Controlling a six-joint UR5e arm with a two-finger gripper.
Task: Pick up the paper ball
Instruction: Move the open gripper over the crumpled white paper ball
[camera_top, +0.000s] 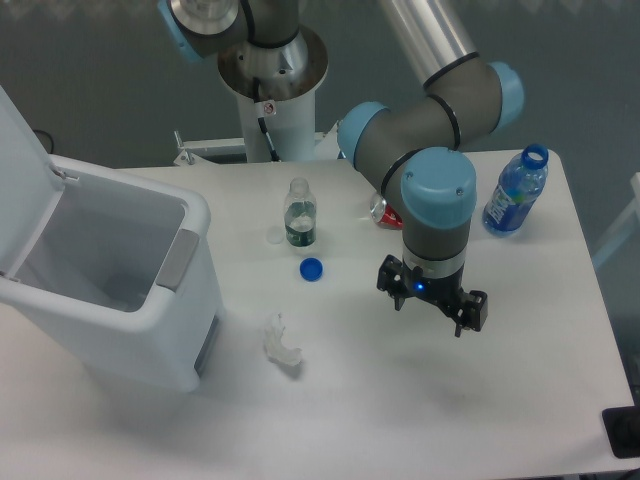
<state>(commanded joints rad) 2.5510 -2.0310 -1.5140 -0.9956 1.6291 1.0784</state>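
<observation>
A robot arm's claw (433, 305) hangs above the white table (520, 400), its fingers spread apart and gripping nothing.

The paper ball (281, 346) lies on the table toward the front edge, just beside the open white bin (110, 290) at the left edge and well apart from the claw. A blue bottle cap (311, 269) sits near a small clear bottle (299, 214) mid-table; a crushed red can (384, 212) shows partly behind the arm, and a blue bottle (517, 191) stands near the back right corner.
</observation>
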